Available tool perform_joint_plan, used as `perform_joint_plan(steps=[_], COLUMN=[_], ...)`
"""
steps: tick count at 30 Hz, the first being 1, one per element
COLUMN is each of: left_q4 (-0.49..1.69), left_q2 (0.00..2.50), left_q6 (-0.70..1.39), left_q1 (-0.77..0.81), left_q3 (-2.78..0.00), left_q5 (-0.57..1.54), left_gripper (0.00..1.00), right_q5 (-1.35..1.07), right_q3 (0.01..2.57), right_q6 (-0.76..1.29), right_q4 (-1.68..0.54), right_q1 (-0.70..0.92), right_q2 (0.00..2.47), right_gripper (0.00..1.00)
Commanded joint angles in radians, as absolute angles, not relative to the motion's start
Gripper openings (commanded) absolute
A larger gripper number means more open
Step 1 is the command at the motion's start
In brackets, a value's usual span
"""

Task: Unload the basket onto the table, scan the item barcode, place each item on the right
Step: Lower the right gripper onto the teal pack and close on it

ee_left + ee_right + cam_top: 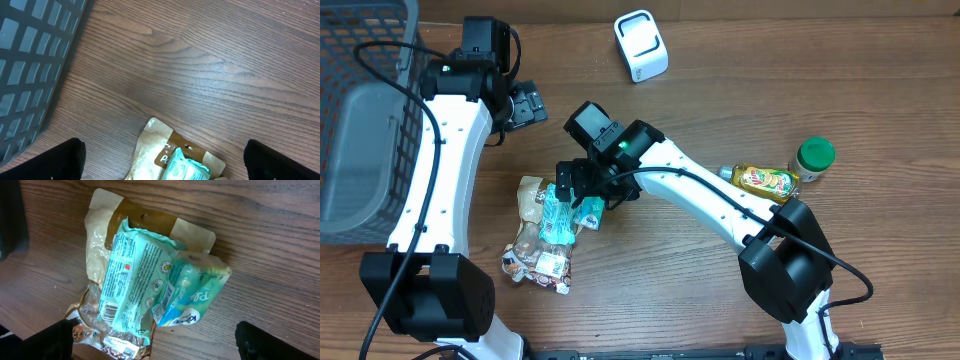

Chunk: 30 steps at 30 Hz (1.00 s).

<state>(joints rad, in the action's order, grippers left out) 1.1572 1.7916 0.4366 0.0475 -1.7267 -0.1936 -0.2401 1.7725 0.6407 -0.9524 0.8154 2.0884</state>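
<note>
While the right hand (pixel 161 342) hung released over the crinkly teal plastic packets (pixel 145 280), pickup seemed pending: it needed to clench one.

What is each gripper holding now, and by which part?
Nothing is held. The right gripper stands open above the teal packets, and the left gripper stands open above bare table near the brown pouch.
</note>
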Motion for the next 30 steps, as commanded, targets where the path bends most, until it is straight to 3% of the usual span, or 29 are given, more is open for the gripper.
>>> perform_joint_plan(steps=[1,10,21,30], left_q4=[1.158,1.158,1.158,1.158], left_q2=[1.779,1.778,1.779,1.778], left_q6=[0.422,0.422,0.422,0.422], left_q1=[0.047,0.047,0.047,0.047], left_q3=[-1.736,-1.736,-1.736,-1.736], left_q5=[-0.190,-0.190,-0.190,-0.190], left_gripper=[1.00,1.00,1.00,1.00], right_q5=[-0.205,-0.170,-0.146,-0.130], right_q3=[1.766,1.766,1.766,1.760], right_q6=[0.644,0.644,0.644,0.644], right_q4=[-0.947,-0.943,-0.943,-0.941], right_q1=[0.820,0.820,0.821,0.825], right_q2=[2.091,2.091,2.091,2.091], right_gripper=[1.00,1.00,0.89,0.87])
